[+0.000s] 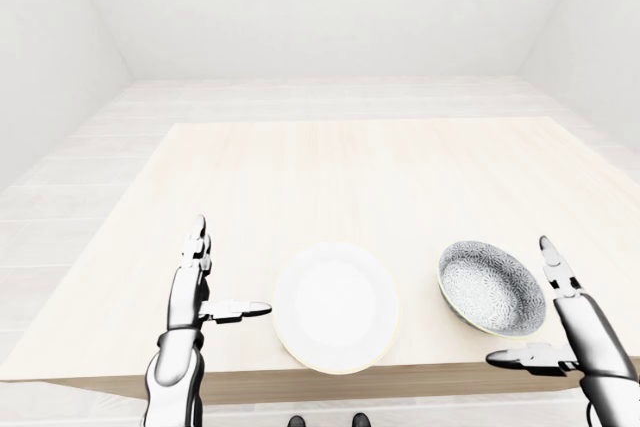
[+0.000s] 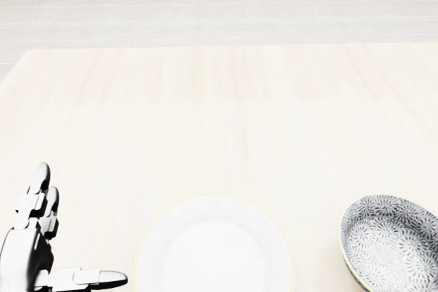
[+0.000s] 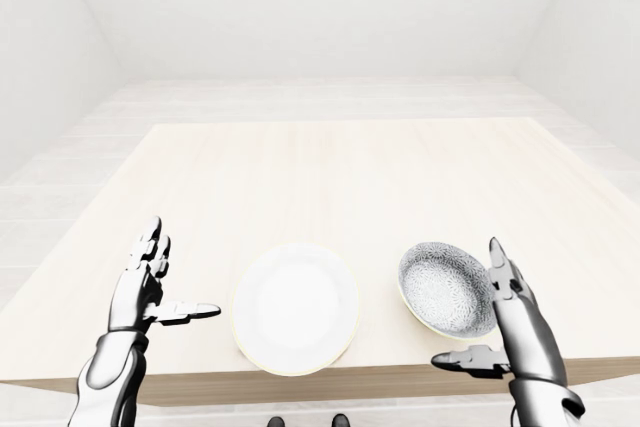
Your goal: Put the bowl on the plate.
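A white plate [image 1: 336, 305] lies near the table's bottom edge in the left-eye view. To its right sits a grey patterned bowl [image 1: 491, 287], empty and upright, apart from the plate. My left hand [image 1: 222, 282] is open just left of the plate, fingers up and thumb pointing at its rim. My right hand [image 1: 536, 310] is open at the bowl's right side, thumb below the bowl's rim, holding nothing. In the head view only the left hand [image 2: 58, 251], the plate [image 2: 213, 247] and the bowl [image 2: 390, 243] show.
The pale wooden table [image 1: 360, 172] stretches away toward the top of the views, bare apart from the plate and bowl. A light tiled floor [image 1: 330, 95] and white walls surround it. My feet show below the table's near edge.
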